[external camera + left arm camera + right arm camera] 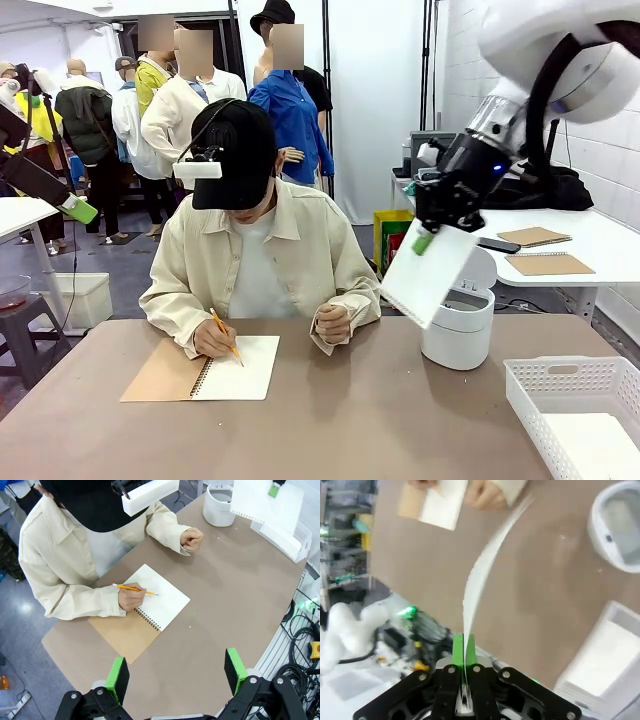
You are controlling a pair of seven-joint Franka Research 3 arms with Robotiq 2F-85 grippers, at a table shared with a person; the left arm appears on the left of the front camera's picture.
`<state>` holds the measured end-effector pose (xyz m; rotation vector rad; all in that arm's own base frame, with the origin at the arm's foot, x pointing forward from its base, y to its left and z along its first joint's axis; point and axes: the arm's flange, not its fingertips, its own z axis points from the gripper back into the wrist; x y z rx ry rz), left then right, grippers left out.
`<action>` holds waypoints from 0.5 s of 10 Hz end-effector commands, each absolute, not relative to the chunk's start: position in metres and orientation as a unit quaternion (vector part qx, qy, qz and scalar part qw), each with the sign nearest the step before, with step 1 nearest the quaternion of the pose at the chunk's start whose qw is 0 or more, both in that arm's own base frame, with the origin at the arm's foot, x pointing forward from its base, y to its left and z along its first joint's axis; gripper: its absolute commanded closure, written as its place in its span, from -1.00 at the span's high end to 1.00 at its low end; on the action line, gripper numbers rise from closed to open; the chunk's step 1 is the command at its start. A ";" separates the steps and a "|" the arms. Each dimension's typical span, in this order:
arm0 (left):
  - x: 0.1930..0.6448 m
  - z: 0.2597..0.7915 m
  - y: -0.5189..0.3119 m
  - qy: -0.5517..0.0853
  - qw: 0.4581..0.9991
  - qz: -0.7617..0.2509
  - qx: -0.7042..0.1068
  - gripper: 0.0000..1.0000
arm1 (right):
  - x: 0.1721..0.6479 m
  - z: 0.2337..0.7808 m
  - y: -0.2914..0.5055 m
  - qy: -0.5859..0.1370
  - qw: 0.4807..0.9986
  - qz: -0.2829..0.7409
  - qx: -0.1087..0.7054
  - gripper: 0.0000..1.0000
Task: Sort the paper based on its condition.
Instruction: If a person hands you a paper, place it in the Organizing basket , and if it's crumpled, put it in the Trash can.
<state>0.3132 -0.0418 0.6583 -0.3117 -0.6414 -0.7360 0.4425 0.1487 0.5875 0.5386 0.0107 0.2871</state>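
One sheet of paper [432,278] is clamped between the green pads of the right gripper [424,240], whose jaws are pressed together on its upper edge; the sheet hangs tilted in the air above the table [380,420], in front of the white round bin [458,330]. In the right wrist view the same sheet [480,575] is seen edge-on, rising from the closed fingers [464,652] in a gentle curve (it looks slightly blurred). Two green-padded fingers of the left gripper [175,672] are held wide apart with nothing between them, high above the table's near edge. One white basket [570,400] is set at the table's right near corner, and white paper lies inside it, though the number of sheets cannot be told. One spiral notebook [205,370] lies open before the person, its brown cover folded out to the side and one white page showing. One pencil [226,336] is held in the person's hand [212,340] with its tip on that page, while the other hand [333,323] is rested as a loose fist on the table. Two brown notebooks [540,250] are seen on a white side table beyond the right arm.
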 end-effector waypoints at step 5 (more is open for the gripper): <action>0.313 0.659 -0.041 -0.309 0.871 -0.351 -0.150 1.00 | 0.379 0.534 0.043 -0.069 0.984 0.137 0.088 -1.00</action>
